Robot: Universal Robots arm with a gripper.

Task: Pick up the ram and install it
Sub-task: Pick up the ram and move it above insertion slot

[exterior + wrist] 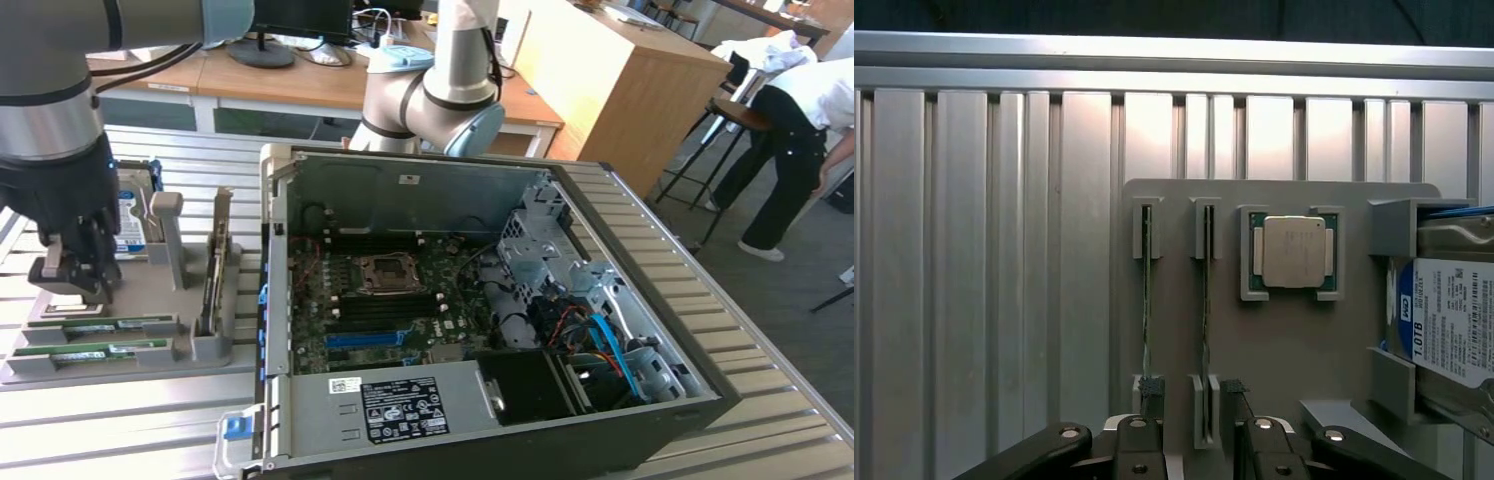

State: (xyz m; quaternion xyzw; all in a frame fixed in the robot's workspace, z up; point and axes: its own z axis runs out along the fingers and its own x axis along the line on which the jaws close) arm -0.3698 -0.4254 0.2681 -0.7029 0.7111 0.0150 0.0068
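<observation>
The gripper is seen poised over one end of a grey holder that is set on a slatted metal table. Its fingers are spread apart and nothing is grasped. Two green sticks are stood on edge in parallel slots along the holder's edge farthest from the hard drive. The ram, the stick nearer the CPU, is lined up between the open fingertips, while the second ram is just beside it, under one fingertip; whether either is touched cannot be told. The CPU is seated in a frame between the sticks and the hard drive, which is held at the holder's opposite edge. In the exterior view, the holder is placed toward the table's edge on that view's left, with an open computer case just beside it. A motherboard is exposed inside the case. A person is seen bent over at that view's far right.
</observation>
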